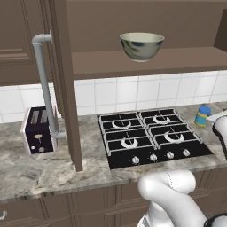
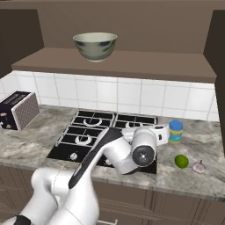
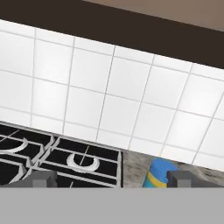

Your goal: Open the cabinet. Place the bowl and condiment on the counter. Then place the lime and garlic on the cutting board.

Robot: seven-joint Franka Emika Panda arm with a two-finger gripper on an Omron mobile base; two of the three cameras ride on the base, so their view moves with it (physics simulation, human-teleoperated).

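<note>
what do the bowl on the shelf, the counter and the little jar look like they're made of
The wide round grey-green bowl looks like glazed ceramic: glossy, mottled outside, cream inside. The grey-beige marbled counter looks like polished stone, going by its veining. The small blue-lidded yellow jar may be plastic or glass; its flat colour leaves that open.

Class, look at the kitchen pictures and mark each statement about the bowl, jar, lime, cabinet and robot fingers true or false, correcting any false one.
1. The bowl sits on the open cabinet shelf. True.
2. The jar is on the shelf beside the bowl. False: it stands on the counter, right of the stove.
3. The lime lies on the counter. True.
4. The fingers are shut on the jar. False: they stand wide open, holding nothing.
5. The toaster stands right of the stove. False: it stands left of it.
</note>
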